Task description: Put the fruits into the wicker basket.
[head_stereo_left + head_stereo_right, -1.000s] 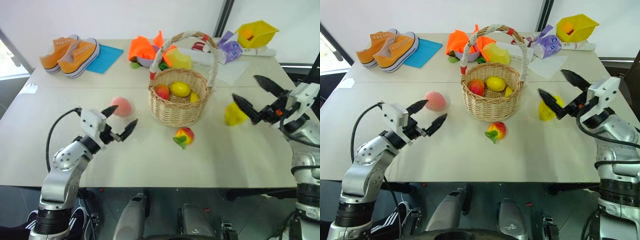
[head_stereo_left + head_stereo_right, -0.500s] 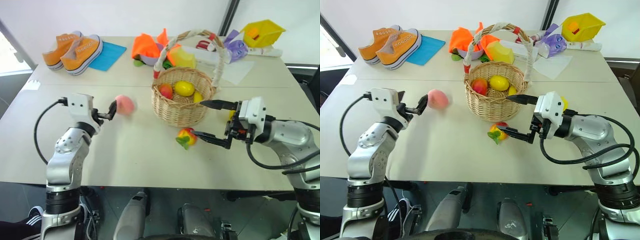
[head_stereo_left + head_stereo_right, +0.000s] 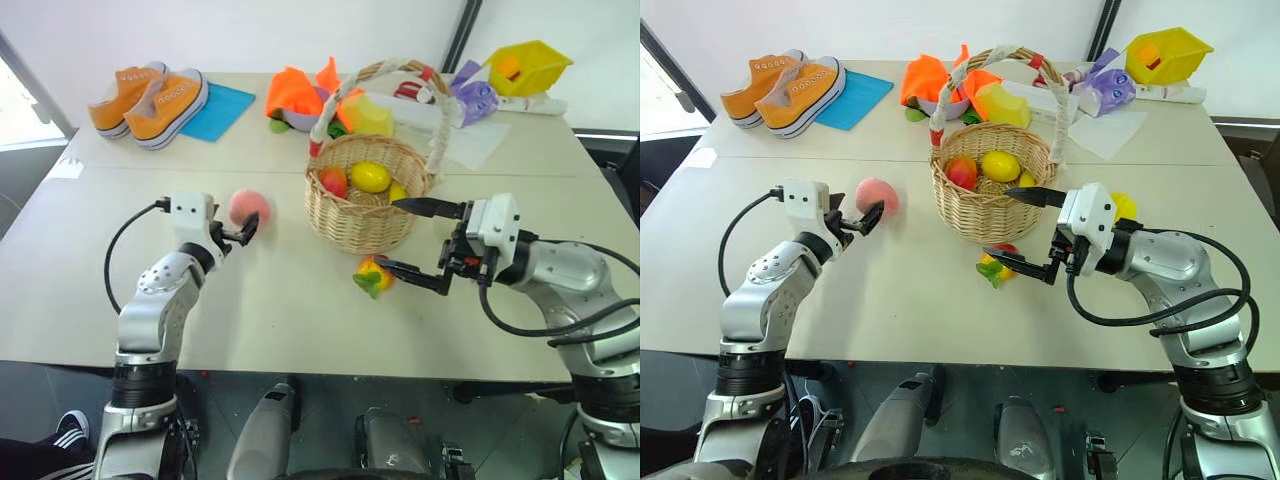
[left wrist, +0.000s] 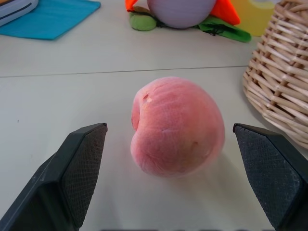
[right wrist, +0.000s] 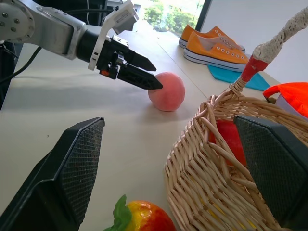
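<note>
The pink peach [image 3: 250,207] lies on the table left of the wicker basket [image 3: 365,212]. My left gripper [image 3: 238,222] is open and level, and the peach [image 4: 177,126] sits between its fingertips, apart from both pads. A lemon [image 3: 370,176] and a red apple [image 3: 332,182] lie inside the basket. The red-yellow fruit with a green leaf [image 3: 372,275] rests in front of the basket. My right gripper [image 3: 390,235] is open beside the basket's front right, one finger over the rim and one by that fruit. A yellow starfruit [image 3: 1125,205] peeks out behind it.
At the far side are orange sneakers [image 3: 150,100] on a blue cloth [image 3: 215,112], an orange-and-yellow cloth heap [image 3: 300,95], a purple toy [image 3: 470,100], white paper [image 3: 470,145] and a yellow plastic bin [image 3: 525,65]. Bare table lies between my arms.
My left gripper has advanced to the peach, which now sits between its fingers. My right gripper swung left from the starfruit to the basket's front, then held almost still.
</note>
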### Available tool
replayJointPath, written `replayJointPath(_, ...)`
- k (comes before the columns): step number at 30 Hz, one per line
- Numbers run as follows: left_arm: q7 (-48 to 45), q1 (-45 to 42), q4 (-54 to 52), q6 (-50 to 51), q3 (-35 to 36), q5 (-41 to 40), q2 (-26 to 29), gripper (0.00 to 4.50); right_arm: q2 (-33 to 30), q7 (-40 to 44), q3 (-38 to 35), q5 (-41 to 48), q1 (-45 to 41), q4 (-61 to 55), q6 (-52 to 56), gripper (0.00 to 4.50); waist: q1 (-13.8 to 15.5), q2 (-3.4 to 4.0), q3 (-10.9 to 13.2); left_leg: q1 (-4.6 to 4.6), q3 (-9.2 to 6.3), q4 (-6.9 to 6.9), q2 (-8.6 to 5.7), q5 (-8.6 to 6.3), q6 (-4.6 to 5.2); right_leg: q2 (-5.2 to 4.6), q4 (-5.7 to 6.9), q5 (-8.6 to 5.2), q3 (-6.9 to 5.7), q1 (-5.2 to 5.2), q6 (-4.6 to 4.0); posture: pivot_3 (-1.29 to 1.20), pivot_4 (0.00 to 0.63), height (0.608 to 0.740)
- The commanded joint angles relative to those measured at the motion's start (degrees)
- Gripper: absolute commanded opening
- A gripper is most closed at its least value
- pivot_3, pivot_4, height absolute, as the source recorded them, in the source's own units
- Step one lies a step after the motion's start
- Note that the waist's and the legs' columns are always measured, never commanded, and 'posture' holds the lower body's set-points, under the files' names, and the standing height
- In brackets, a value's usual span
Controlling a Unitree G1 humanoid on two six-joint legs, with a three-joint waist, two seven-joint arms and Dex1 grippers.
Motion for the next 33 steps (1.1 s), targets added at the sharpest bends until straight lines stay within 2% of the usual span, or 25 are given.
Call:
replayJointPath(1, -1.37, -2.8, 2.48, -3.8, -1.44, 0.57, -1.29, 4.5, 0.75, -1.1, -0.08, 0.54, -0.56, -3.88, 0.53, 4.48, -0.03, -0.01, 0.0, 0.0, 0.0, 0.0, 0.0, 0.0, 0.0, 0.0, 0.0, 0.0, 0.0, 0.01, 0.0, 0.0, 0.15, 0.74)
replayJointPath(6, 0.31, -4.88, 7.83, -4.41, -2.16, 2.98, -2.0, 4.5, 1.11, -1.82, 0.13, 0.03, -0.57, -4.35, 0.87, 4.48, -0.24, -0.02, -0.01, -0.01, 0.02, 0.0, 0.0, 0.01, -0.02, 0.01, 0.07, 0.01, 0.0, 0.09, 0.01, 0.0, 0.15, 0.74)
replayJointPath(8, 0.08, -5.22, 8.65, -4.55, -2.41, 3.35, -2.1, 3.98, 1.01, -1.83, 0.05, -0.18, -0.8, -3.79, 0.74, 4.5, -0.43, -0.02, -0.01, -0.01, 0.02, 0.0, 0.01, 0.02, -0.02, 0.01, 0.1, 0.01, 0.0, 0.12, 0.01, 0.0, 0.15, 0.74)
replayJointPath(11, 0.58, -5.33, 8.82, -4.67, -2.2, 3.63, -2.42, 2.84, 0.91, -1.81, -0.13, -0.29, -1.12, -3.14, 0.59, 4.5, -0.44, -0.02, -0.01, -0.01, 0.02, 0.0, 0.01, 0.03, -0.02, 0.0, 0.11, 0.01, -0.01, 0.14, 0.01, 0.0, 0.15, 0.74)
replayJointPath(12, 0.59, -5.28, 8.91, -4.85, -2.06, 3.74, -2.42, 2.75, 0.97, -1.86, -0.19, -0.32, -1.21, -2.99, 0.53, 4.5, -0.45, -0.02, -0.01, -0.01, 0.01, 0.0, 0.01, 0.03, -0.03, 0.01, 0.11, 0.0, -0.01, 0.13, 0.01, 0.0, 0.15, 0.74)
replayJointPath(14, 0.5, -5.22, 8.31, -5.59, -1.39, 3.24, -2.82, 2.72, 1.03, -1.93, -0.22, -0.63, -1.27, -2.64, 0.31, 4.5, -0.46, -0.02, -0.01, -0.01, 0.01, 0.0, 0.01, 0.04, -0.03, 0.01, 0.11, 0.01, 0.0, 0.14, 0.01, 0.0, 0.15, 0.74)
replayJointPath(17, -3.97, -5.15, 2.69, -5.92, -0.91, -1.55, -3.6, 2.72, 0.99, -1.72, -0.3, -1.27, -1.53, -1.83, -0.23, 4.5, -0.42, -0.03, 0.0, -0.01, 0.01, 0.01, 0.01, 0.04, -0.04, 0.01, 0.12, 0.01, -0.01, 0.14, 0.01, 0.0, 0.15, 0.74)
replayJointPath(21, -12.77, -1.75, -8.22, -4.02, -2.17, -7.06, 0.45, 2.72, 0.87, -1.45, -0.71, -1.44, -1.92, -0.95, -0.56, 4.5, -0.53, -0.03, 0.0, -0.02, 0.01, 0.01, 0.01, 0.17, -0.25, 0.0, 0.11, 0.01, 0.0, 0.15, 0.01, 0.0, 0.15, 0.74)
replayJointPath(22, -15.2, -0.84, -12.18, -0.21, -1.53, -12.63, 1.35, 2.72, 0.84, -1.5, -1.08, -1.46, -2.04, -0.36, -0.7, 4.5, -0.66, -0.03, -0.01, -0.02, 0.01, 0.0, 0.01, 0.17, -0.25, 0.01, 0.11, 0.01, 0.0, 0.15, 0.0, 0.0, 0.15, 0.74)
replayJointPath(25, -19.59, -0.35, -18.3, 2.28, -1.27, -21.23, 2.23, 2.72, 0.94, -1.27, -1.49, -1.5, -2.33, 0.74, -1.06, 4.5, -1.22, -0.02, -0.01, -0.02, 0.01, -0.02, 0.03, 0.16, -0.24, 0.01, 0.11, 0.0, 0.01, 0.15, -0.01, 0.0, 0.15, 0.74)
replayJointPath(28, -19.47, -3.39, -17.56, 2.15, -2.94, -21.47, 1.57, 2.72, 0.6, -0.69, -1.84, -1.45, -2.14, 1.07, -1.48, 4.5, -1.17, -0.02, -0.01, 0.0, -0.05, 0.01, 0.02, 0.07, -0.07, 0.02, 0.11, 0.0, -0.02, 0.21, -0.01, 0.0, 0.15, 0.74)
replayJointPath(33, -10.39, -16.29, -2.88, -2.22, -10.72, -10.82, -8.54, 2.72, 0.53, -2.21, -4.2, -2.09, -0.53, 1.73, -1.95, 4.5, -0.28, -0.09, 0.0, 0.05, -0.12, 0.16, -0.03, 0.11, 0.0, 0.03, 0.1, 0.01, -0.14, 0.38, 0.01, 0.0, 0.15, 0.74)
